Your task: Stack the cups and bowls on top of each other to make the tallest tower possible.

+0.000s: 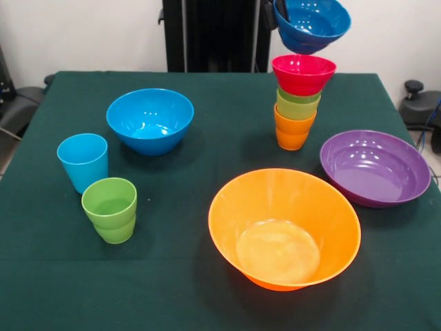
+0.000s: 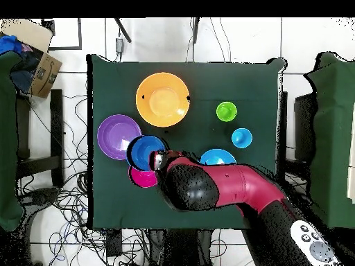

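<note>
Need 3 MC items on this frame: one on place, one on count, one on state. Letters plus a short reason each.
1. Where is the purple bowl in the front view?
A. Right of the tower
B. Beside the light blue cup
C. Inside the big orange bowl

2. How many blue bowls show?
A. One
B. Two
C. Three

3. What state is the lifted blue bowl in?
A. Flat on the cloth
B. Nested in the tower
C. Held tilted above the red bowl

Answers:
1. A, it sits on the table at the right, next to the stack.
2. B, one rests on the table and one hangs at the arm.
3. C, it hangs clear of the red bowl, tipped, with a gap below it.
</note>
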Robot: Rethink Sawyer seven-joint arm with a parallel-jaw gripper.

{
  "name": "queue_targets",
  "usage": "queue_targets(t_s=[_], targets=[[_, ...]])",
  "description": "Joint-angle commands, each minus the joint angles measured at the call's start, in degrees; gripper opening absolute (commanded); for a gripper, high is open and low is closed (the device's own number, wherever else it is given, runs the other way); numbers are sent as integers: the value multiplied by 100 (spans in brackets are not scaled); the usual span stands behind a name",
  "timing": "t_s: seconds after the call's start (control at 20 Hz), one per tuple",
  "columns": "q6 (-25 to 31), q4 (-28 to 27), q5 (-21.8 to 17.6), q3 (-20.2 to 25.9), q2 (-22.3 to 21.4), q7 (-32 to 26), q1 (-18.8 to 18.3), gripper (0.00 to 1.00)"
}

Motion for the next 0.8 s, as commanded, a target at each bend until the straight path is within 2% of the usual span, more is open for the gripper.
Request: queue_targets(t_s=[0.05, 0.8], targets=[[-11, 429, -441, -266, 252, 212, 226, 0], [-244, 572, -466, -291, 254, 296, 273, 0]])
